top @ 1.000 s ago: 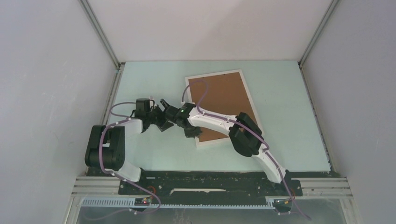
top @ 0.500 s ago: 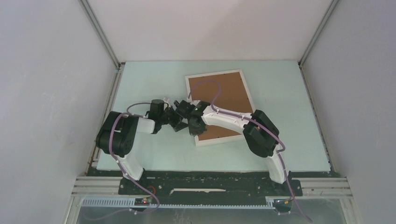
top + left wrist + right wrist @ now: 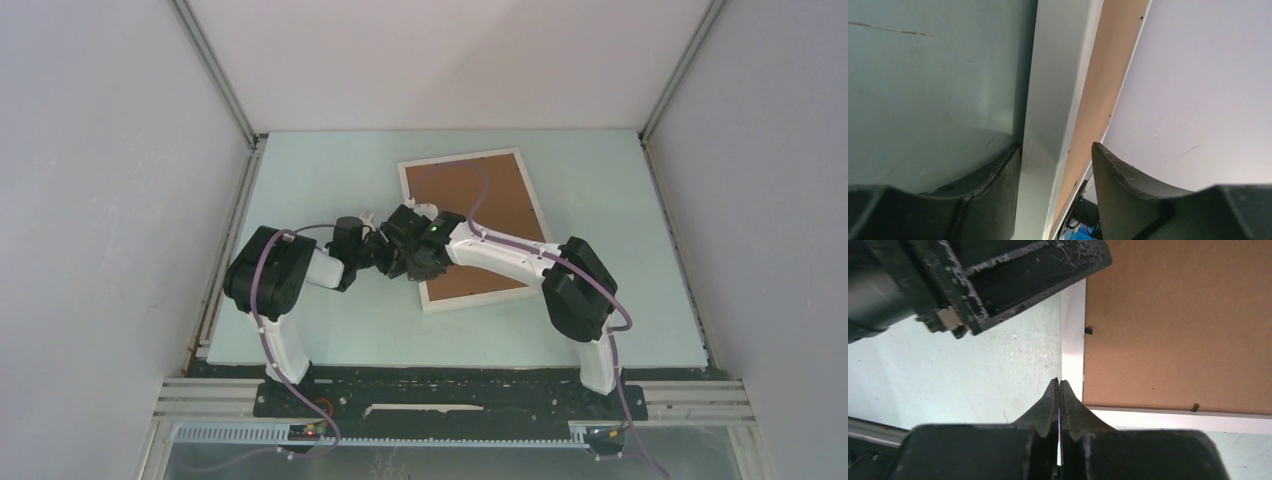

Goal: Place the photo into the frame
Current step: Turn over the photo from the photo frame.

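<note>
Left end effector (image 3: 1055,148): open, fingers either side of the frame's (image 3: 470,299) white rim.
Right end effector (image 3: 1058,383): closed, tips at the rim's outer edge near a corner; left arm's body at 11 o'clock.
Frame: mid-surface (image 3: 320,170), brown backing board (image 3: 505,215) uppermost, both arms crowding its 9 o'clock edge.
</note>
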Robot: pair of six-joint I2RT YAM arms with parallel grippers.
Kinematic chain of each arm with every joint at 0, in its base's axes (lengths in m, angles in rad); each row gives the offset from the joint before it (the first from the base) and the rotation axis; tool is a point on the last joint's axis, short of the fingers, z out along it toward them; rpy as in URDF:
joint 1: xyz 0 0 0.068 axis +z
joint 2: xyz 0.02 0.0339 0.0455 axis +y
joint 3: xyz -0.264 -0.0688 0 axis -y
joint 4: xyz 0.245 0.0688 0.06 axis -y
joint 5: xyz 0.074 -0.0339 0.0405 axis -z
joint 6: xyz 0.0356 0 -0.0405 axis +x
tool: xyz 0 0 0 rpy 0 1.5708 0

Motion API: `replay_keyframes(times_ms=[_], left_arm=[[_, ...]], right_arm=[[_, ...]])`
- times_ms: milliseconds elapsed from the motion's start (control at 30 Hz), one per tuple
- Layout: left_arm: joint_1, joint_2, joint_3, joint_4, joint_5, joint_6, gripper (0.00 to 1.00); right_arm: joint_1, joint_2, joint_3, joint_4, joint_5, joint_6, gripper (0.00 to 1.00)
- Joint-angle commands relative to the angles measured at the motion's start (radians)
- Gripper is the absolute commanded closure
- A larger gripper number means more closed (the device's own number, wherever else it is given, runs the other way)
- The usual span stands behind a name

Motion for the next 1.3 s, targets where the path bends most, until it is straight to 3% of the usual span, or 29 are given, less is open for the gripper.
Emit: replay_keyframes(times_ms=[0,133,167,333,433,600,733,933,1100,1233,1267], left_arm=[[-0.015,-0.004,0.026,0.076,-0.014,-0.008,0.51],[-0.015,-0.016,0.027,0.122,-0.021,-0.003,0.68],[-0.015,-0.020,0.024,0.141,-0.024,-0.002,0.70],[-0.014,-0.057,0.011,0.216,-0.028,-0.030,0.77],[-0.015,-0.087,0.011,0.218,-0.019,-0.043,0.81],[-0.015,-0.153,0.004,0.219,-0.012,-0.085,0.86],[-0.015,-0.221,-0.001,0.187,-0.009,-0.101,0.89],[-0.016,-0.299,0.018,0.077,-0.013,-0.074,0.90],[-0.023,-0.317,0.035,0.047,-0.015,-0.069,0.90],[-0.025,-0.340,0.043,0.004,-0.023,-0.047,0.90],[-0.024,-0.349,0.046,-0.014,-0.024,-0.040,0.90]], right_arm=[[-0.012,-0.080,-0.019,0.045,0.011,-0.007,1.00],[-0.031,-0.127,-0.048,0.043,-0.028,-0.039,1.00],[-0.033,-0.146,-0.060,0.041,-0.036,-0.053,0.96],[0.002,-0.276,-0.207,0.111,-0.025,-0.312,0.37],[0.063,-0.385,-0.396,0.258,0.076,-0.549,0.20],[0.191,-0.559,-0.701,0.589,0.277,-0.878,0.11],[0.263,-0.596,-0.865,0.906,0.424,-1.077,0.09],[0.308,-0.419,-0.899,1.299,0.630,-1.380,0.10],[0.303,-0.216,-0.902,1.797,0.768,-1.674,0.11],[0.297,-0.061,-0.850,2.261,0.880,-2.008,0.12],[0.299,-0.049,-0.841,2.293,0.892,-2.036,0.14]])
